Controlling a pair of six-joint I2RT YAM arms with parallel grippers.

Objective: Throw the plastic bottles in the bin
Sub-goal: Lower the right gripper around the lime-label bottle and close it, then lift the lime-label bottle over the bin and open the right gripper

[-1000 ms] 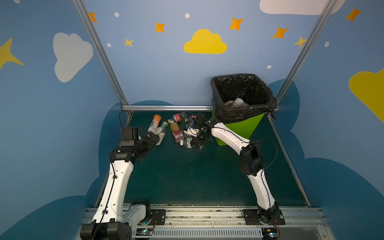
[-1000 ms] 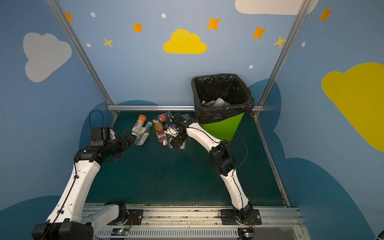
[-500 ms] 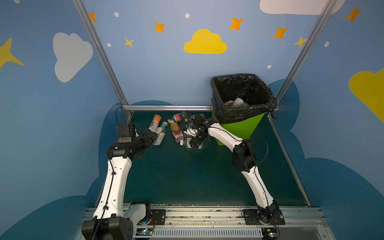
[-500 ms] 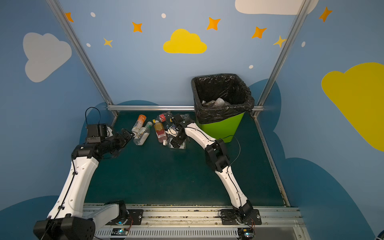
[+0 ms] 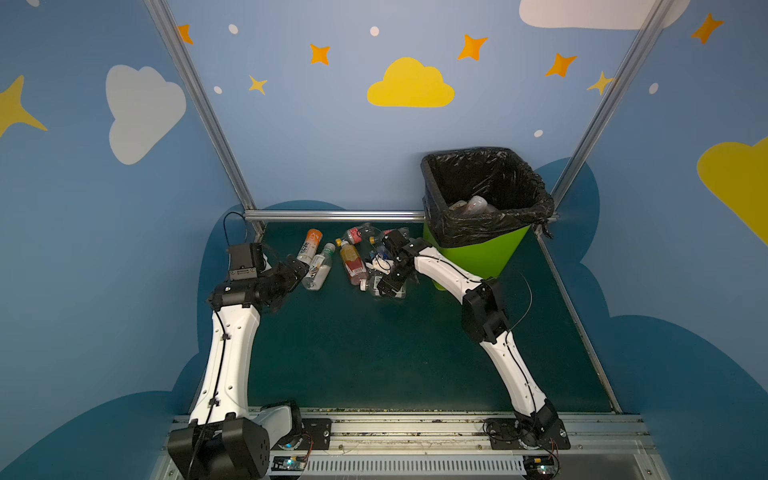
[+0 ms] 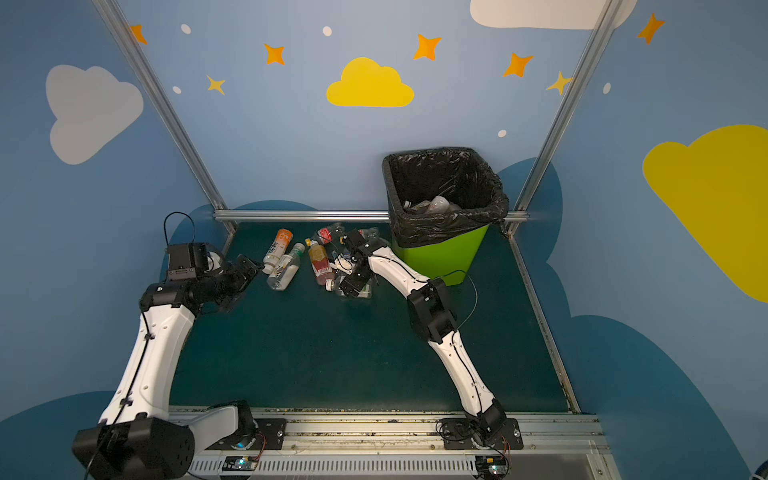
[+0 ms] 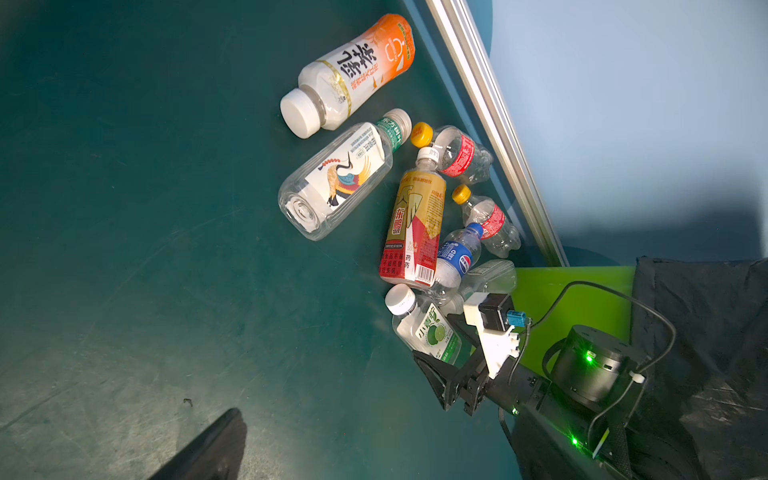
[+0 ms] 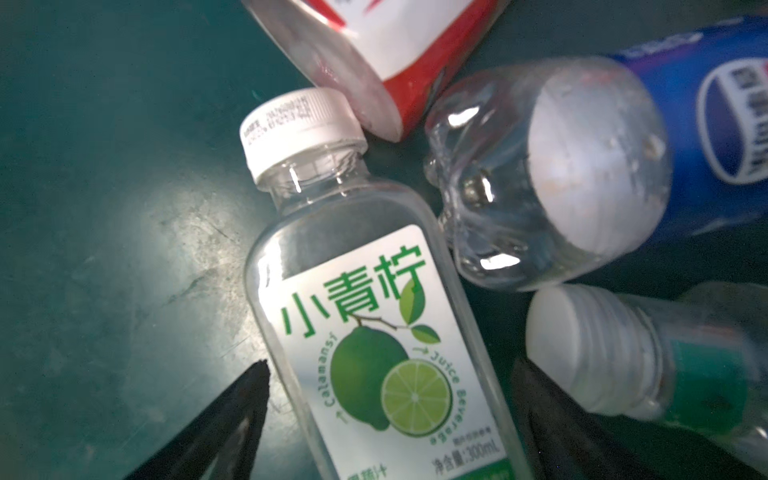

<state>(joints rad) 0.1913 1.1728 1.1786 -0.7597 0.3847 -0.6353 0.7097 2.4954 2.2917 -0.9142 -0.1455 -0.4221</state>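
Note:
Several plastic bottles lie at the far end of the floor. My right gripper [image 8: 390, 374] is low over a clear lime-label bottle [image 8: 365, 316] with a white cap. It is open, with one dark finger [image 8: 232, 415] on each side of the bottle's body. The left wrist view shows the same lime-label bottle [image 7: 428, 332] between those fingers. My left gripper [image 5: 293, 278] is open and empty, just short of an orange-label bottle [image 5: 311, 245] and a clear bird-label bottle [image 5: 319, 266]. The lime-green bin [image 5: 482, 253] with a black bag stands at the far right, with bottles [image 5: 473, 204] inside.
A red-and-yellow label bottle [image 7: 415, 224], a blue-label bottle [image 7: 457, 257] and two small red-label bottles [image 7: 461, 156] crowd the lime one. Another capped bottle [image 8: 602, 353] lies against my right finger. An aluminium rail [image 5: 332, 215] runs along the back. Blue walls close in three sides.
My left arm has drifted a little left and toward the back. The right arm's elbow has swung left while its gripper stays over the lime-label bottle.

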